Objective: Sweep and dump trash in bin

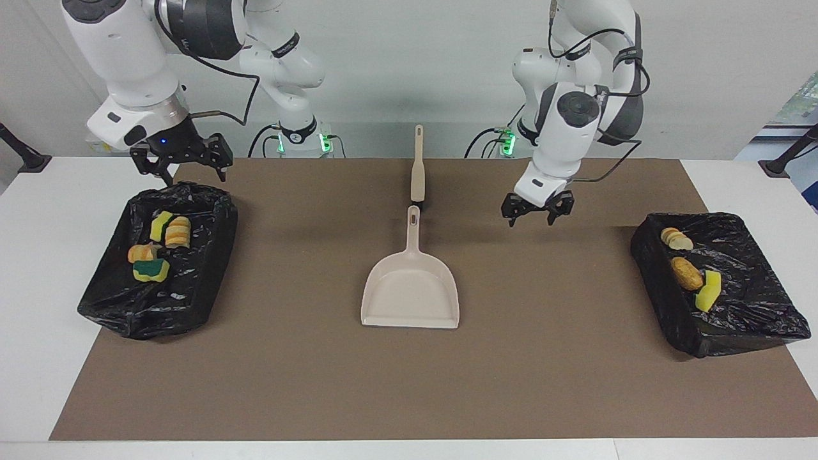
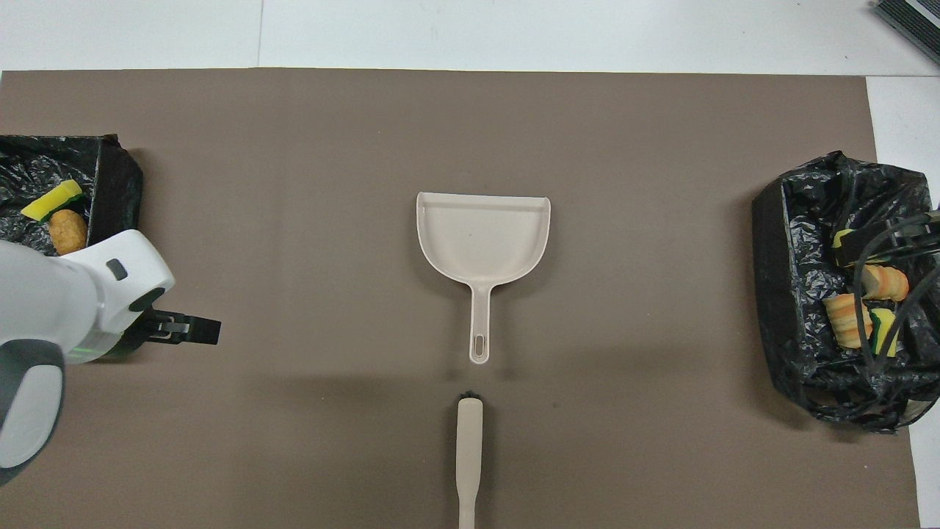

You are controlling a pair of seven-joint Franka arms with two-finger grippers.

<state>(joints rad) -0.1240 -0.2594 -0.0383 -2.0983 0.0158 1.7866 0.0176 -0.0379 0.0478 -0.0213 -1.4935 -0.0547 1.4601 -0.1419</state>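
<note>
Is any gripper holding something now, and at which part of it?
Nothing is held. The left gripper and the right gripper are both open and empty; the dustpan lies on the mat.

A plain brown mat is laid over a white table. The dustpan and brush are coloured pale beige. Both bins are lined in glossy black. The trash is seen in golden brown, orange-striped tan, and yellow with green backing. The arms are finished in white with dark grey joints; each claw is black.
</note>
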